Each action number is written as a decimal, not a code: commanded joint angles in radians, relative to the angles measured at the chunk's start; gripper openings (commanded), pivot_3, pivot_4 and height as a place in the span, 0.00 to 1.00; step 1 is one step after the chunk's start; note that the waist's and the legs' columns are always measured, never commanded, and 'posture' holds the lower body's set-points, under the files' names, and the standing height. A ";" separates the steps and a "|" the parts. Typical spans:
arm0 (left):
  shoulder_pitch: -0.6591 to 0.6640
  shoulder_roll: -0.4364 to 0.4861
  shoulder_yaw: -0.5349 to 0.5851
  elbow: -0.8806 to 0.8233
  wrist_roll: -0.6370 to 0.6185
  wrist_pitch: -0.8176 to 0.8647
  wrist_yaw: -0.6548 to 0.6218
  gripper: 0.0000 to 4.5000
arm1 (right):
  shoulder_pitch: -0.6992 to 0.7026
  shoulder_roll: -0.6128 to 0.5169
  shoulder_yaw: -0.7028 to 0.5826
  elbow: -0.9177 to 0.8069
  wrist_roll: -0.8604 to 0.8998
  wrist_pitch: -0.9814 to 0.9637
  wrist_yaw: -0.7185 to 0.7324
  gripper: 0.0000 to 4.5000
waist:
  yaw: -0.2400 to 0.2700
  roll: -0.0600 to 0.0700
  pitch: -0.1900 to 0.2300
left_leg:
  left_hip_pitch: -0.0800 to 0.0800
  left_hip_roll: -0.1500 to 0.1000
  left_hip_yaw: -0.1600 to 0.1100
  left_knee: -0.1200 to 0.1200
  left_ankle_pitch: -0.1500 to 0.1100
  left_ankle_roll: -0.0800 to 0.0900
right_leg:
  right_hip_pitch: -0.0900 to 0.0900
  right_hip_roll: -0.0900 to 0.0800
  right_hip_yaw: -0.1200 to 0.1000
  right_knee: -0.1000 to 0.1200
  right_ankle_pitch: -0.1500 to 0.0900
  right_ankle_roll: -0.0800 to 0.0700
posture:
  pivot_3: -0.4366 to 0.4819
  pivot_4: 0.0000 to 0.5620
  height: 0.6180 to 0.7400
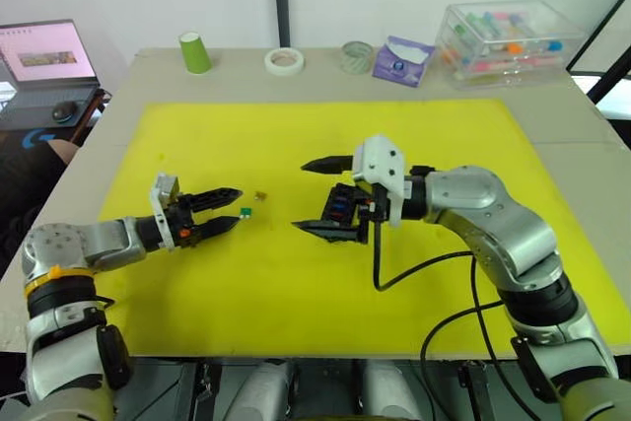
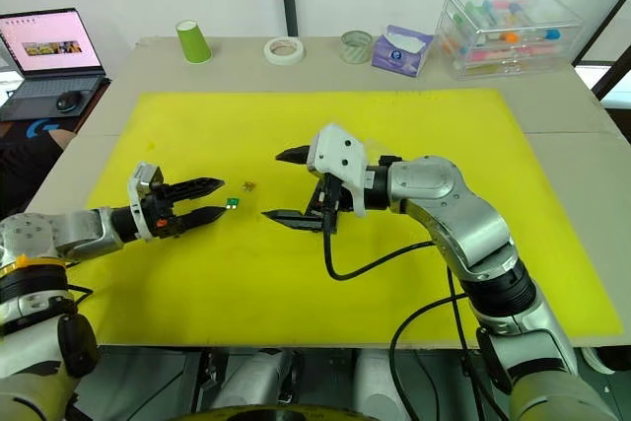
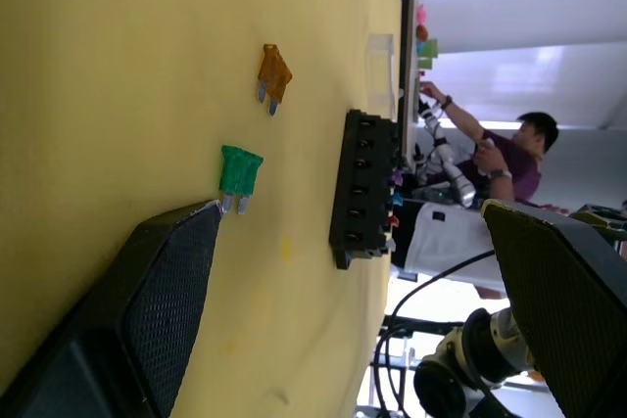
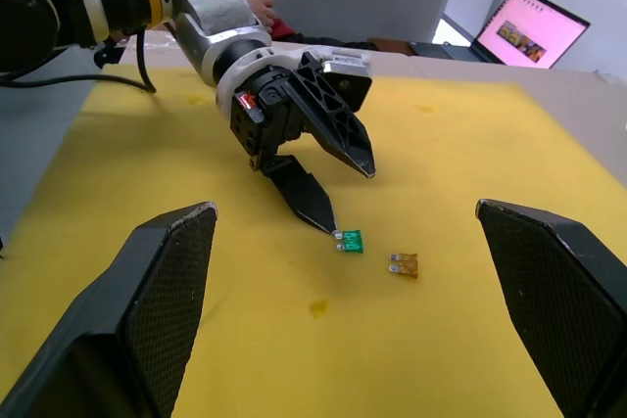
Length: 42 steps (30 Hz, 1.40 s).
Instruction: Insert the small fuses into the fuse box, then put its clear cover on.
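Mid-counter on the yellow mat (image 1: 296,273), the fuse box (image 3: 364,188) sits largely hidden behind the spread-open, empty right end effector (image 1: 323,196). The left end effector (image 1: 225,210), also open and empty, has its lower fingertip at the green fuse (image 4: 350,240); an orange fuse (image 4: 404,264) lies beside. The clear cover (image 3: 379,75) is barely discernible beyond the box.

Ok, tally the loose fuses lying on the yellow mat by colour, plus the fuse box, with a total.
Green fuse: 1
Brown fuse: 1
Fuse box: 1
Total: 3

Both fuses lie flat on the yellow mat, apart from each other, the green one just off the tip of the open left pincer.
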<state>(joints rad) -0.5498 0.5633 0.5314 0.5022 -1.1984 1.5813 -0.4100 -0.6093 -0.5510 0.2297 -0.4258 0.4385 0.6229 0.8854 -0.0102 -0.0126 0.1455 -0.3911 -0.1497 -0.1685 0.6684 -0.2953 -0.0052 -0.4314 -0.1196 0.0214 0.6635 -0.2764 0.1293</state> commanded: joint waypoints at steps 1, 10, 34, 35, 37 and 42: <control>-0.004 -0.014 0.014 -0.018 0.035 -0.019 0.016 1.00 | -0.026 -0.003 -0.033 -0.031 0.017 0.005 -0.005 1.00 | 0.000 0.000 0.000 | 0.000 0.000 0.000 0.000 0.000 0.000 | 0.000 0.000 0.000 0.000 0.000 0.000 | 0.48 0.27 1.00; -0.007 -0.062 0.029 -0.040 0.072 -0.027 0.030 1.00 | -0.032 0.000 -0.033 -0.028 0.013 0.013 -0.002 1.00 | 0.001 0.000 0.000 | 0.000 0.000 0.000 0.000 0.000 0.000 | 0.000 0.000 0.000 0.000 0.000 0.000 | 0.48 0.27 1.00; 0.016 -0.109 -0.040 -0.063 0.224 -0.094 -0.018 0.45 | -0.024 -0.011 -0.024 -0.044 0.010 0.018 0.006 1.00 | 0.017 0.000 -0.001 | 0.000 0.000 0.000 0.001 0.000 0.000 | 0.001 -0.001 0.000 -0.001 0.000 0.000 | 0.48 0.27 1.00; 0.025 -0.108 -0.053 -0.062 0.238 -0.102 -0.022 0.37 | -0.024 -0.011 -0.022 -0.044 0.009 0.016 0.007 1.00 | 0.016 0.000 -0.001 | 0.000 0.000 0.001 0.001 0.000 0.000 | 0.001 -0.001 0.000 -0.001 0.000 0.000 | 0.48 0.27 1.00; 0.041 -0.109 -0.075 -0.058 0.262 -0.120 -0.024 0.22 | -0.022 -0.011 -0.020 -0.042 0.007 0.013 0.007 1.00 | 0.014 0.001 -0.001 | 0.000 0.000 0.001 0.001 0.000 0.000 | 0.001 -0.001 0.000 -0.001 0.000 0.000 | 0.48 0.27 1.00; 0.042 -0.107 -0.064 -0.038 0.268 -0.137 -0.031 0.00 | -0.018 -0.016 -0.012 -0.040 -0.003 0.005 0.012 1.00 | 0.013 0.004 -0.004 | 0.002 0.000 0.001 0.000 0.000 0.000 | 0.001 -0.001 0.001 -0.001 0.000 0.000 | 0.48 0.27 1.00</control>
<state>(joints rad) -0.5416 0.4589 0.4740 0.4196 -0.9752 1.4507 -0.4541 -0.6169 -0.5626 0.2241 -0.4299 0.4354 0.6468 0.8927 0.0029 -0.0086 0.1411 -0.3892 -0.1496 -0.1674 0.6681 -0.2951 -0.0057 -0.4299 -0.1204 0.0220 0.6627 -0.2765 0.1293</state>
